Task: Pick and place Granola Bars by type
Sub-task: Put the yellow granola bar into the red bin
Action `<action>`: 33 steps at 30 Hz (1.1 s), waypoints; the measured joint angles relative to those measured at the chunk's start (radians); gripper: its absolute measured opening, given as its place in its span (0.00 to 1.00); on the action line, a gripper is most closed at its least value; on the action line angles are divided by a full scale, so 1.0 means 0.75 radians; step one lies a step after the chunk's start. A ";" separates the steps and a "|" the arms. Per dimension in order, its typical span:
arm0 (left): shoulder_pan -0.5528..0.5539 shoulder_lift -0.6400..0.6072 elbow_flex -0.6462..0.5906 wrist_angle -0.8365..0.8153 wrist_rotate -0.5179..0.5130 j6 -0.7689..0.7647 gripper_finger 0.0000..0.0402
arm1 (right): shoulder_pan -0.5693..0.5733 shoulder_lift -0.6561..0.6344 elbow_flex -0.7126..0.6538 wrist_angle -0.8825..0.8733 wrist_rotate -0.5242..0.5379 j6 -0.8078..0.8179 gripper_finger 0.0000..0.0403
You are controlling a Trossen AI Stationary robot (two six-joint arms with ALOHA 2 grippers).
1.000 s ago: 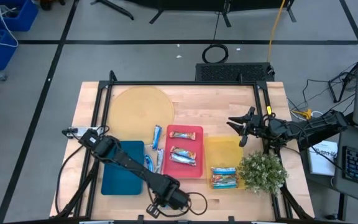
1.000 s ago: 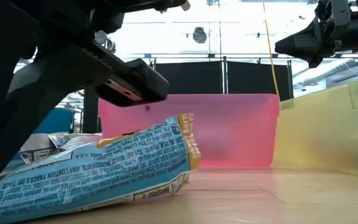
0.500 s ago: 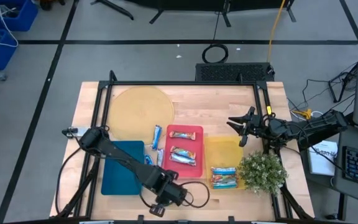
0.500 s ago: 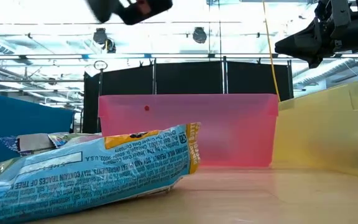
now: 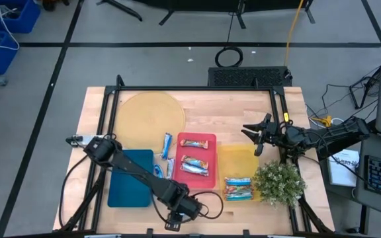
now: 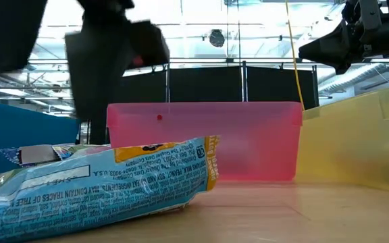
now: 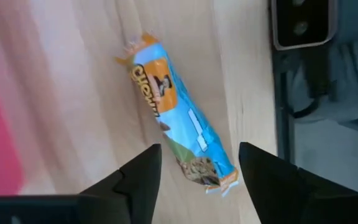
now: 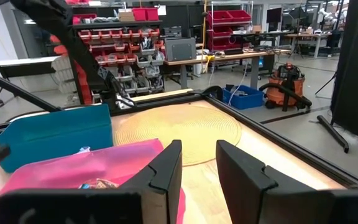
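Take the red tray [image 5: 198,160] as your landmark. From above, your left gripper [image 5: 174,218] sits at the table's near edge, just off the tray's near-left corner, but the arm covers whatever lies under it. The left wrist view fills that gap: a light blue granola bar [image 7: 178,137] lies flat on the bare wood, between the two spread fingers [image 7: 137,180] and clear of both, so the jaws stand wide open with nothing in them. The low view shows the same bar [image 6: 100,185] lying in front of the tray's pink wall [image 6: 248,138].

Only the high view gives you the sorting so far: three bars [image 5: 194,153] rest inside the red tray, a pair [image 5: 238,187] on the yellow tray [image 5: 238,158] to its right, and a few blue bars [image 5: 166,147] on the wood between the red tray and the blue tray [image 5: 129,178] on its left.

Your right gripper [image 5: 255,137] waits in the air beyond the yellow tray. Its fingers [image 8: 166,168] stand slightly apart and hold nothing, as its wrist view shows.
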 joint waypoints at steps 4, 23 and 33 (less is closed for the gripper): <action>0.004 0.057 0.000 -0.007 0.061 0.020 0.56 | 0.001 0.000 0.000 -0.006 0.000 0.000 0.23; 0.020 0.100 -0.005 0.011 0.038 0.025 0.55 | 0.000 0.000 0.000 -0.005 -0.001 0.001 0.23; 0.026 0.100 -0.005 0.014 0.076 0.091 0.14 | 0.001 0.000 0.000 -0.007 -0.001 0.010 0.23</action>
